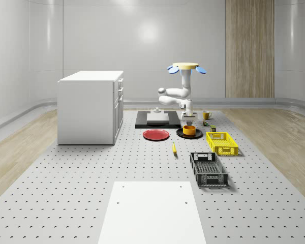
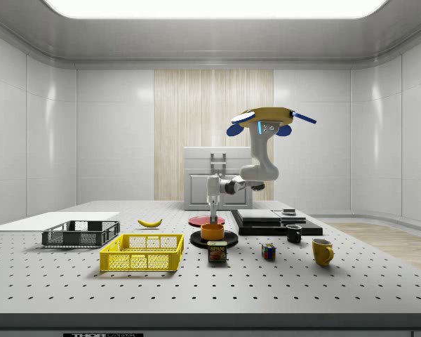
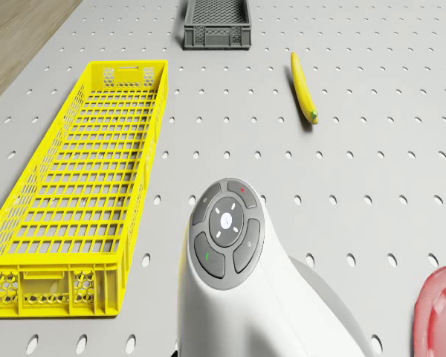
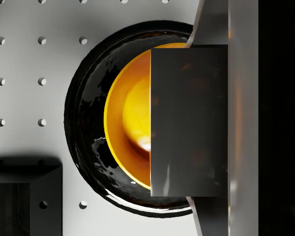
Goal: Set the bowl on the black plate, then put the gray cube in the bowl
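Above and to one side of the orange bowl (image 4: 125, 123), already seated on the black plate (image 4: 83, 123), hovers drone (image 1: 185, 66); gripper (image 1: 189, 121) clamps gray cube (image 4: 189, 120), poised straight over bowl's hollow.

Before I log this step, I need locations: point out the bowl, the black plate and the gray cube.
bowl (image 4: 125, 123): wrist view, on its orange inner floor.
black plate (image 4: 83, 123): wrist view, on its bare glossy rim beside the bowl.
gray cube (image 4: 189, 120): wrist view, on its flat face over the bowl.

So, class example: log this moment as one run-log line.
drone: hovers above table | pincer: shut on gray cube, over bowl | bowl: on black plate | cube: not yet in bowl
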`<state>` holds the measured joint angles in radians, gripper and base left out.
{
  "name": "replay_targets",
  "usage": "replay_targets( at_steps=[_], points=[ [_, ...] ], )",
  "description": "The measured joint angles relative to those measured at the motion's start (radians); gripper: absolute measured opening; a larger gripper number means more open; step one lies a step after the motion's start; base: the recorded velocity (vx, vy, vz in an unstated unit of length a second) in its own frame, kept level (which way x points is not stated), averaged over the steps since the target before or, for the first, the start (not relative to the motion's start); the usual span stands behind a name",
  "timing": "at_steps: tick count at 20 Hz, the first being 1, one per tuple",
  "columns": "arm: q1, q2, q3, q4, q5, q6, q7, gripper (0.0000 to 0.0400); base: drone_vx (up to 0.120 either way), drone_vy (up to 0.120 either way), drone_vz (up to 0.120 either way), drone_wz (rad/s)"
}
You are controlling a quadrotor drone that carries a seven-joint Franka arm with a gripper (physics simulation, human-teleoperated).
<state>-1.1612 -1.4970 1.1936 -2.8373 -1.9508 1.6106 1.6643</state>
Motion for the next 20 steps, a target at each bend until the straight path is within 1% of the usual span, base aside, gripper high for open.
replay_targets(
  at_steps=[8, 16, 18, 20],
  points=[
    [-0.021, 0.003, -0.103, 0.041, -0.097, 0.044, -0.002, 0.025, 0.0, 0.0, 0.0, 0.0],
    [-0.041, 0.02, -0.194, 0.089, -0.184, 0.08, -0.007, 0.025, 0.0, 0.0, 0.0, 0.0],
    [-0.044, 0.025, -0.207, 0.097, -0.198, 0.084, -0.009, 0.0309, 0.0, 0.0, 0.0, 0.0],
    [-0.042, 0.029, -0.211, 0.099, -0.202, 0.082, -0.01, 0.0345, 0.0, 0.0, 0.0, 0.0]
  ],
)
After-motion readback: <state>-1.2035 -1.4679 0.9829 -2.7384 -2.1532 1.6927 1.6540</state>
